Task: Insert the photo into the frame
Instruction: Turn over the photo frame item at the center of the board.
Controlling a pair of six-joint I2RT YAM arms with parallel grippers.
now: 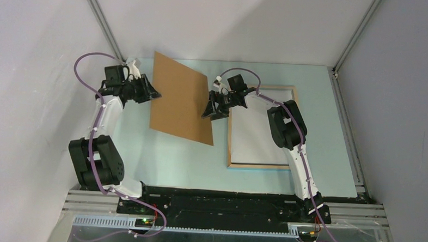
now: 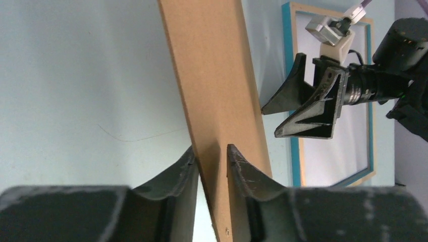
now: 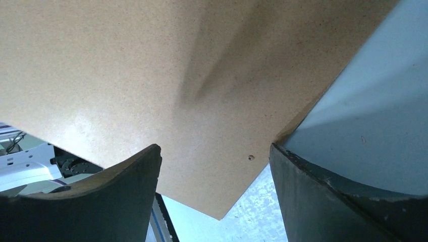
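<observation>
Nearest us, left fingers (image 2: 242, 171) pinched on the edge of a plain brown backing board (image 2: 212, 75), which stands tilted off the tabletop (image 1: 161, 162). Opposite, right fingers (image 2: 308, 113) spread wide, one tip at the board's far edge, gripping nothing. Beyond, frame (image 1: 259, 166) lies flat just right of the board, beneath the right arm; we cannot tell what its pale filling (image 1: 260, 134) is.

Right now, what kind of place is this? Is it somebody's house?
Not a house, probably a robot lab work cell: a left arm and right arm bolted at the edge of a pale blue table, plain white walls, metal rails in the corners.
</observation>
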